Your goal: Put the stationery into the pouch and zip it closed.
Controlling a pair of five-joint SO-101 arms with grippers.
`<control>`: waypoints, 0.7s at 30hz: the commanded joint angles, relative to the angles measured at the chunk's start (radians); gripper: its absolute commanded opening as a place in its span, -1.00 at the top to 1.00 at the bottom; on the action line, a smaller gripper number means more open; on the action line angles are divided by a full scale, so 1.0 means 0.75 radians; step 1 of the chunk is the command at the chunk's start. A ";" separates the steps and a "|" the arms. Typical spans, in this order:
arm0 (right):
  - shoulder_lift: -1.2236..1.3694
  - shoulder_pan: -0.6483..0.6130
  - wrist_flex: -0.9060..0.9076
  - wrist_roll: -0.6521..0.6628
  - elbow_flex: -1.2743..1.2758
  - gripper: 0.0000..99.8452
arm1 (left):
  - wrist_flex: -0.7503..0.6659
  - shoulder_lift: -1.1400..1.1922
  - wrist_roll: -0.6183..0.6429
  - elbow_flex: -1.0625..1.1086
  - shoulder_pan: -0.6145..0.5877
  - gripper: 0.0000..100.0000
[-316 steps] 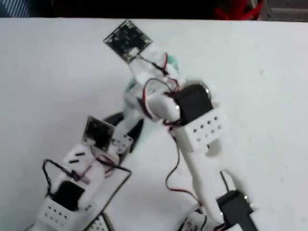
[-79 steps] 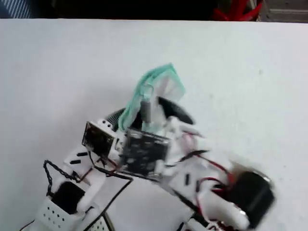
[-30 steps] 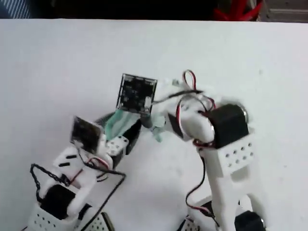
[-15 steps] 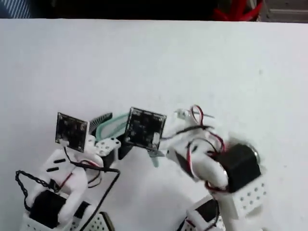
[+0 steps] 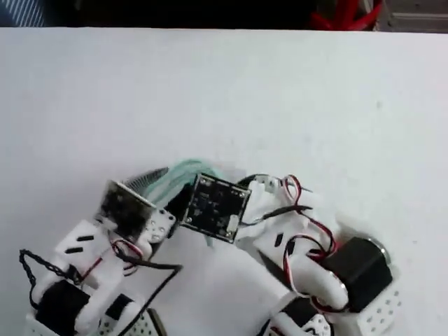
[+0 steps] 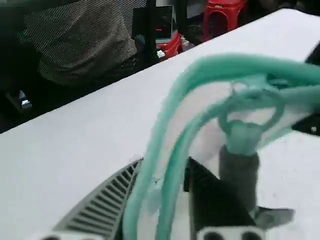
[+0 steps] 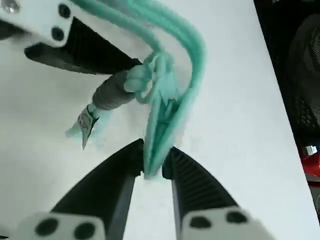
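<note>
A teal mesh pouch (image 5: 187, 170) hangs pinched between both arms near the table's front. In the left wrist view my left gripper (image 6: 165, 172) is shut on the pouch's (image 6: 210, 75) edge, with a ribbed grey finger (image 6: 100, 210) on one side and a black one on the other. The zipper pull (image 6: 239, 167), a grey tab on a teal ring, dangles just beyond. My right gripper (image 7: 153, 156) is shut on the pouch's (image 7: 172, 75) other end, and the zipper pull (image 7: 112, 92) hangs between the two grippers. No loose stationery is in sight.
The white table (image 5: 315, 105) stretches bare behind and to both sides of the arms. Both arms crowd the front edge, with their camera boards (image 5: 213, 207) over the pouch. A red stool (image 6: 222, 12) and dark room lie past the far edge.
Both arms have drawn back toward the front edge and closer together, bringing the pouch with them. The pouch now lies lower and flatter between the grippers.
</note>
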 commanded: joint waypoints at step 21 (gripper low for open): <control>0.024 0.013 -0.318 0.053 0.102 0.49 | 0.072 0.011 -0.104 -0.080 0.064 0.96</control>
